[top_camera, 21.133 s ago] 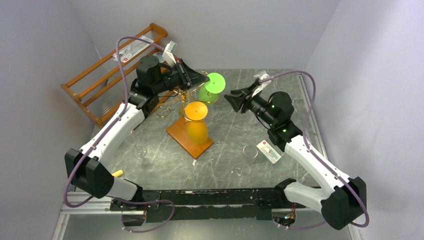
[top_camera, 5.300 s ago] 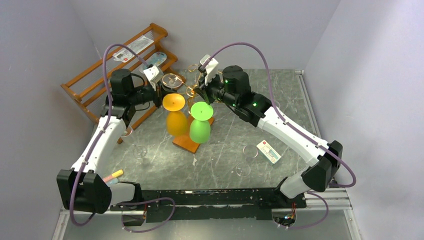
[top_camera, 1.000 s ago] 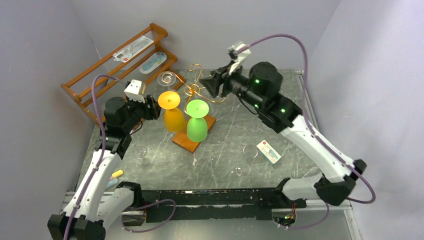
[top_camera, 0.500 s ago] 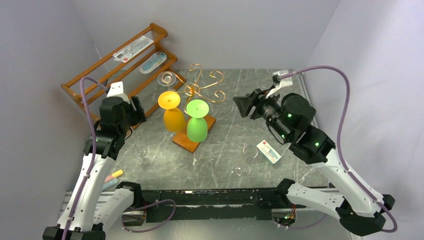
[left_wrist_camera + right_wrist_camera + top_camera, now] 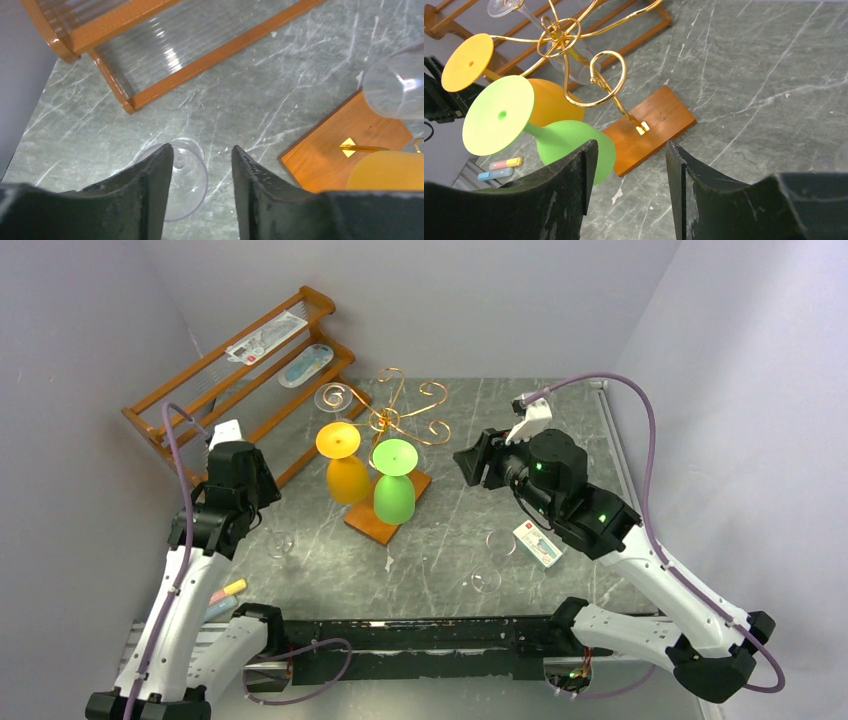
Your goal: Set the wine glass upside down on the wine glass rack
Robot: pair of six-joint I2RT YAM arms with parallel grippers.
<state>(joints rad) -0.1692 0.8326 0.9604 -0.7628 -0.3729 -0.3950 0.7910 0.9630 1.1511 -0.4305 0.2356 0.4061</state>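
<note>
The left gripper (image 5: 202, 150) is open and empty. A clear wine glass (image 5: 192, 175) sits on the table (image 5: 450, 440) just below it, not yet picked up. In the middle, the wine glass rack (image 5: 400, 420) already holds an orange glass (image 5: 347, 475) and a green glass (image 5: 394, 495) upside down. The right gripper (image 5: 631, 147) is open and empty too, near the rack.
</note>
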